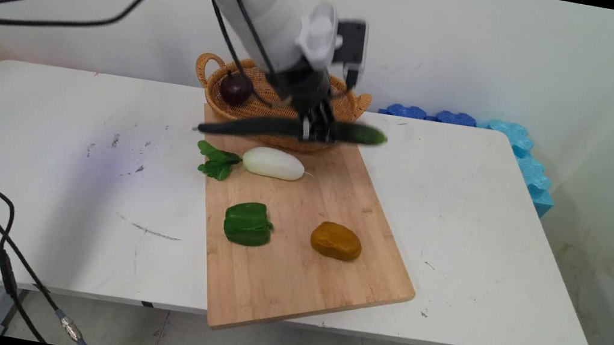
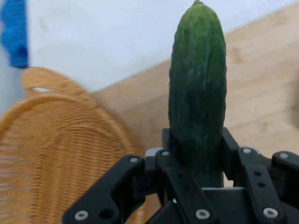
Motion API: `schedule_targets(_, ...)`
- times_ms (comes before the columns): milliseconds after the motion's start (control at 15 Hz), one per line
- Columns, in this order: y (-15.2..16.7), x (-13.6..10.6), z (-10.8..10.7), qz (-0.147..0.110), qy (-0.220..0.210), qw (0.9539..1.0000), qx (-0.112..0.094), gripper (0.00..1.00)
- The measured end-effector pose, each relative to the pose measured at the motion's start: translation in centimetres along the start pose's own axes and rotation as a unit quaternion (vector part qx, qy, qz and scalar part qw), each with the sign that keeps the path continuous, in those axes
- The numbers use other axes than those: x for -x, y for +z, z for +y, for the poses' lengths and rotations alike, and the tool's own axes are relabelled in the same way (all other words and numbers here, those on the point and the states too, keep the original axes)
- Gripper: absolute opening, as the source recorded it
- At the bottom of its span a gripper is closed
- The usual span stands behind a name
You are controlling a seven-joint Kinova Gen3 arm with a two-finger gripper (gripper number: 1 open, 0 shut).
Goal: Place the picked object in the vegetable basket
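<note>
We are seeing the gripper pinching a long dark green cucumber about its middle, holding it level in the air over the near rim of the wicker basket and the far end of the wooden cutting board; in the hand view the cucumber is standing up between the two fingers, which are pressing on its sides. We are noting a dark plum lying in the basket, and on the board a white radish with green leaves just beneath the cucumber, a green pepper nearer us, and a brownish-yellow lump to its right, all apart from one another.
</note>
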Motion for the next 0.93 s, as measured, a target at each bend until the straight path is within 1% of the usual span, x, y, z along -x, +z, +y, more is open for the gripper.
schedule_targets(200,-1.4,-0.1,-3.4,0.017,-0.028,0.9989,-0.035,0.0)
schedule_targets(400,-1.0,-0.1,-6.9,0.03,-0.049,0.9965,-0.06,0.0)
schedule_targets(600,0.3,0.1,-9.2,0.036,-0.064,0.9945,-0.074,0.0)
schedule_targets(800,2.7,0.6,-12.2,0.041,-0.083,0.9917,-0.089,0.0)
schedule_targets(933,4.2,1.0,-13.5,0.042,-0.094,0.9904,-0.092,0.0)
